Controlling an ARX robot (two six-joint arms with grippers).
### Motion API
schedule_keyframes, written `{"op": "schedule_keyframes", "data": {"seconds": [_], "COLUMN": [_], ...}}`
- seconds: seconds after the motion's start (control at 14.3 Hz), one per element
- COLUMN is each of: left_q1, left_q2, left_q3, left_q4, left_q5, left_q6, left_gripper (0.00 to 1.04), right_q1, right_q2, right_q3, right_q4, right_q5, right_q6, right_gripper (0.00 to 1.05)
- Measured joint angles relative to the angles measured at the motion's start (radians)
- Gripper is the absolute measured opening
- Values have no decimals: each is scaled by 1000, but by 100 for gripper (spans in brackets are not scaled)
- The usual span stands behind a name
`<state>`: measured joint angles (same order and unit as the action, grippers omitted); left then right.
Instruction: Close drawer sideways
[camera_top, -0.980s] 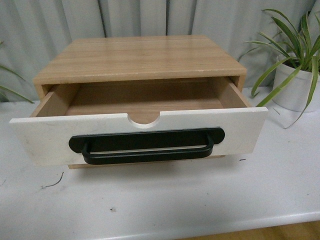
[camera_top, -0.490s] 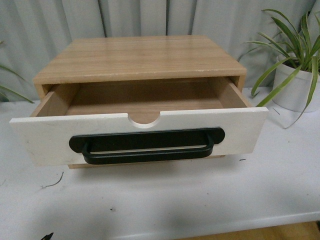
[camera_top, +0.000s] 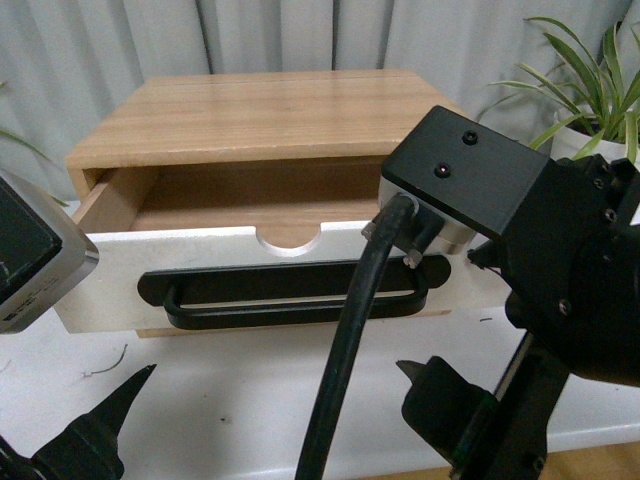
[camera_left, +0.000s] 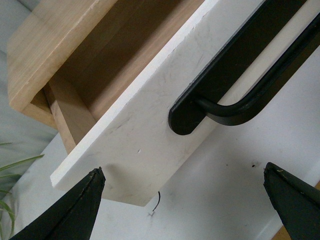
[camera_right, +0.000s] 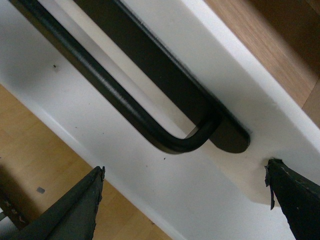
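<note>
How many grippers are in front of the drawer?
2: the left gripper near the left end of the drawer, the right gripper near its right end, both open.

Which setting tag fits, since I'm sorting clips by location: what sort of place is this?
Likely a staged indoor test bench: one small wooden cabinet with its drawer open on a white table, grey curtain behind, potted plant beside.
</note>
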<state>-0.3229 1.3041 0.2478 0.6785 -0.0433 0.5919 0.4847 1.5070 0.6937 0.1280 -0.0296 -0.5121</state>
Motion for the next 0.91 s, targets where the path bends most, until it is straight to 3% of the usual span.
{"op": "schedule_keyframes", "data": {"seconds": [0.7,0.91], "left_q1": [11,47], "left_q2": [221,442], "left_q3": [125,353], "left_q4": [83,79], "left_q5": [-2,-21], "left_q6": [39,91], "left_gripper": [98,98], "right_q1": [-14,-100], "right_q2": [106,284], "right_q3": [101,283], "right_q4": [43,68], "right_q5": [11,4], "right_q6": [-39,-65], "right_gripper": [98,98]}}
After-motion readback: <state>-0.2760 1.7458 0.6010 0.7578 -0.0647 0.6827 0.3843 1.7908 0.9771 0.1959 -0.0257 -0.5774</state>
